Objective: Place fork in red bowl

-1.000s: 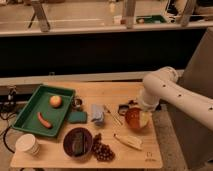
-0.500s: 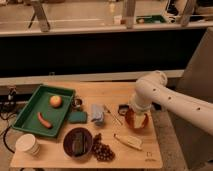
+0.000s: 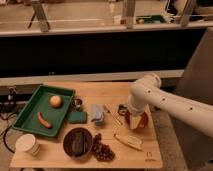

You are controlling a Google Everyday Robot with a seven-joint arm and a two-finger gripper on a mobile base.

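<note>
The fork [image 3: 113, 116] is a thin pale utensil lying slantwise on the wooden table [image 3: 60, 160], between a blue cloth and the red bowl. The red bowl [image 3: 143, 121] stands at the table's right side, partly hidden by my arm. My gripper [image 3: 133, 119] hangs at the end of the white arm [image 3: 165, 102] directly over the red bowl, reaching down into or just above it. The fork lies apart from the gripper, a little to its left.
A green tray [image 3: 30, 107] with an apple [image 3: 55, 101] and a sausage [image 3: 44, 120] is at the left. A white cup [image 3: 28, 145], plum-brown bowl [image 3: 77, 141], grapes [image 3: 103, 150], cream-yellow oblong [image 3: 128, 142], blue cloth [image 3: 97, 114] and green sponge [image 3: 77, 117] lie around.
My arm has lowered, keeping the gripper over the red bowl. The fork and the other objects have not moved.
</note>
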